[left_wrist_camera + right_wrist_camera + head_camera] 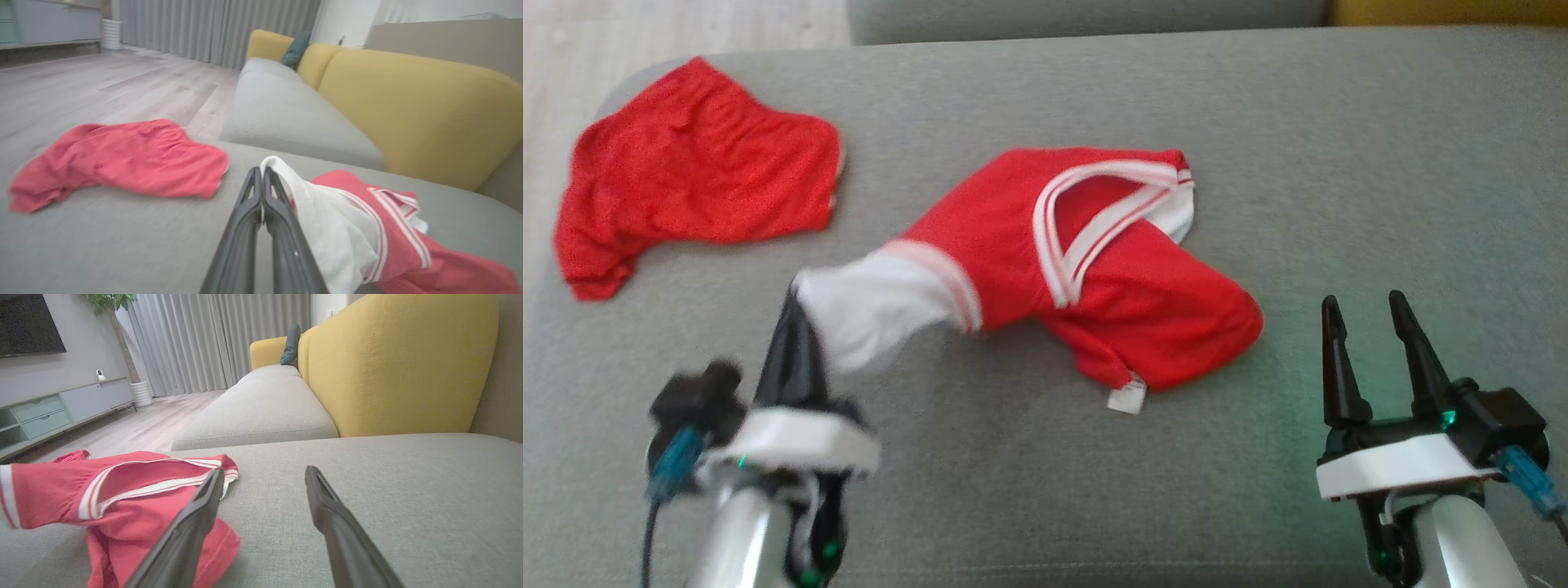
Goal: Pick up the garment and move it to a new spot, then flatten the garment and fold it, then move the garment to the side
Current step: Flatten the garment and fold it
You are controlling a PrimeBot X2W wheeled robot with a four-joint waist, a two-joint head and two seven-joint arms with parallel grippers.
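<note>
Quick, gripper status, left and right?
Left gripper: closed, pinching the white sleeve of the red garment.
Right gripper: open, empty.

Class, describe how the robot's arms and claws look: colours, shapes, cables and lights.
The left claw and right claw each have two long, tapering black fingers on a black mount. Below sits a white collar, then a pale silvery forearm. A blue plug with a dark cable enters a black block at each wrist, and small green lights glow there.
</note>
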